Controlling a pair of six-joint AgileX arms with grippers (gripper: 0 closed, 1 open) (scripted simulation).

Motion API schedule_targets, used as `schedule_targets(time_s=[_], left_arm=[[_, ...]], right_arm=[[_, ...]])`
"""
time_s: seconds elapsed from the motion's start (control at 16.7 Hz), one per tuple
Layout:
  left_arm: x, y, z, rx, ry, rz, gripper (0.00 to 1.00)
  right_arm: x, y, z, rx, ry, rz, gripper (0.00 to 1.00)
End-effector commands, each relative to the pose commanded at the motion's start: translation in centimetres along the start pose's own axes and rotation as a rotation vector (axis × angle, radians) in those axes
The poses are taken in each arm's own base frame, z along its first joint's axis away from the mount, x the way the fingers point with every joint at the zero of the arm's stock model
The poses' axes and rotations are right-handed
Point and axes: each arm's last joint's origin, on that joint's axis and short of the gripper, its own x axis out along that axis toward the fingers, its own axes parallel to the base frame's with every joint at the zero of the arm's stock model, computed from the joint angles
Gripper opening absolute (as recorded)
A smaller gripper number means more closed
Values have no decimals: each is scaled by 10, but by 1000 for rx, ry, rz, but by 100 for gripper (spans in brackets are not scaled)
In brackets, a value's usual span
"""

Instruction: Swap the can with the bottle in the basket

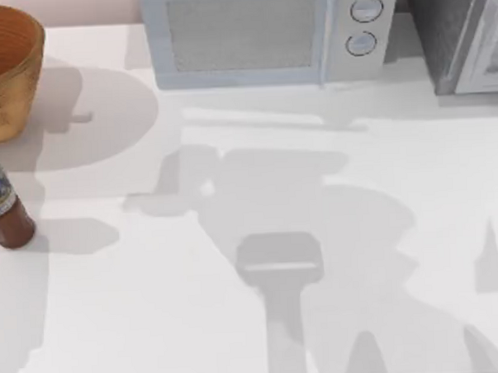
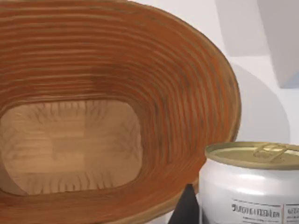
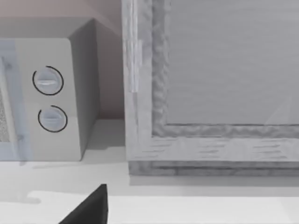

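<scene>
My left claw carries the can beside the empty basket, finger gap indeterminate; I'd lower it gently onto bare desk, well apart from the standing bottle left.

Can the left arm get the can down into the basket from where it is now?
Probably yes: in the left wrist view the can sits right by the basket, whose open inside looks bare, with nothing between them.
</scene>
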Motion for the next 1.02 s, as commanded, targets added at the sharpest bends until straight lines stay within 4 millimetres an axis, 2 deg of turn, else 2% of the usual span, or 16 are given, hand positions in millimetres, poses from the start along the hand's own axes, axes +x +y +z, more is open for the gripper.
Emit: schedule_targets(time_s=[0.12, 0.24, 0.42, 0.54, 0.72, 0.9, 1.02], left_arm=[[-41, -20, -28, 29, -113, 18, 0], [-73, -37, -65, 51, -224, 37, 0], [-100, -53, -131, 69, -385, 66, 0], [-104, -58, -175, 73, -485, 85, 0], [-93, -61, -232, 67, -619, 112, 0], [-73, -59, -270, 55, -724, 135, 0], [-62, -58, -286, 46, -770, 147, 0]], right_arm=[[0, 0, 0, 0, 0, 0, 100], [0, 0, 0, 0, 0, 0, 100], [0, 0, 0, 0, 0, 0, 100], [0, 0, 0, 0, 0, 0, 100], [0, 0, 0, 0, 0, 0, 100], [0, 0, 0, 0, 0, 0, 100], [0, 0, 0, 0, 0, 0, 100]])
